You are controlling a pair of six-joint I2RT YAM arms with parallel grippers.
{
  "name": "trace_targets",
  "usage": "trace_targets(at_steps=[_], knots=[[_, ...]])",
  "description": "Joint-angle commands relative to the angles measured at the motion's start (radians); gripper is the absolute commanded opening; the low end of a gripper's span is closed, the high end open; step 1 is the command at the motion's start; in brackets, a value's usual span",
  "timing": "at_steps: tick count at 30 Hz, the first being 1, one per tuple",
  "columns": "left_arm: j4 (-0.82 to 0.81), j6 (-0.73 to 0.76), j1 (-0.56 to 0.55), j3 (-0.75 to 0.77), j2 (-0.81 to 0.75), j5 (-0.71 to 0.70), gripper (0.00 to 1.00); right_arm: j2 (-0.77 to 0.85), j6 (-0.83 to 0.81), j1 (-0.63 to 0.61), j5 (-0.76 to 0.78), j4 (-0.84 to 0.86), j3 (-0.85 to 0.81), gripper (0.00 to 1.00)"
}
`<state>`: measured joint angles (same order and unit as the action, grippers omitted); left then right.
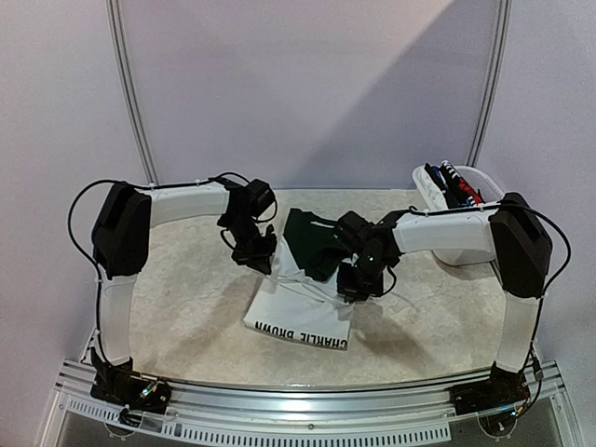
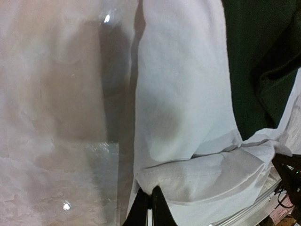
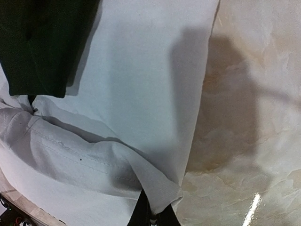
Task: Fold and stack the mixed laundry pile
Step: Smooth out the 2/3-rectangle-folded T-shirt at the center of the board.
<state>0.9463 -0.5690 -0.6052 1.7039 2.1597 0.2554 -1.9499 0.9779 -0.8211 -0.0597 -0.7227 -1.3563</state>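
Gripping the white T-shirt [image 1: 296, 317] at two places: left pincer [image 2: 150, 207] closed tight on a fold of the hem, right pincer [image 3: 151, 213] closed tight on a hem corner. Stretching away from both pincers onto the table [image 1: 186, 307], with the dark green piece [image 3: 37, 42] lying on it just beside the right pincer.

Could slip out of such thin pinches if pulled apart too strongly. Could also drag the green piece along, since resting on the same cloth.

Seen only from above: the black lettering, and the white tub [image 1: 491, 182] with other garments [image 1: 447, 179] behind the right pincer. Seen only from the wrists: the stitched hem at the fingertips.
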Motion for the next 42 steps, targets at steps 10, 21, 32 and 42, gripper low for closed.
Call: trace_targets(at_steps=[10, 21, 32, 42], knots=[[0.074, -0.013, 0.031, 0.168, -0.027, -0.119, 0.34, 0.008, -0.099, 0.112, 0.007, -0.109, -0.132, 0.42], [0.163, 0.073, 0.041, 0.059, -0.300, -0.252, 0.79, 0.060, -0.311, 0.179, 0.045, -0.216, -0.312, 0.76], [-0.023, 0.194, 0.012, -0.420, -0.654, -0.098, 0.83, 0.231, -0.326, 0.083, -0.057, 0.076, -0.090, 0.75], [-0.118, 0.250, -0.081, -0.591, -0.700, 0.013, 0.65, 0.059, -0.297, -0.050, -0.203, 0.214, -0.158, 0.47]])
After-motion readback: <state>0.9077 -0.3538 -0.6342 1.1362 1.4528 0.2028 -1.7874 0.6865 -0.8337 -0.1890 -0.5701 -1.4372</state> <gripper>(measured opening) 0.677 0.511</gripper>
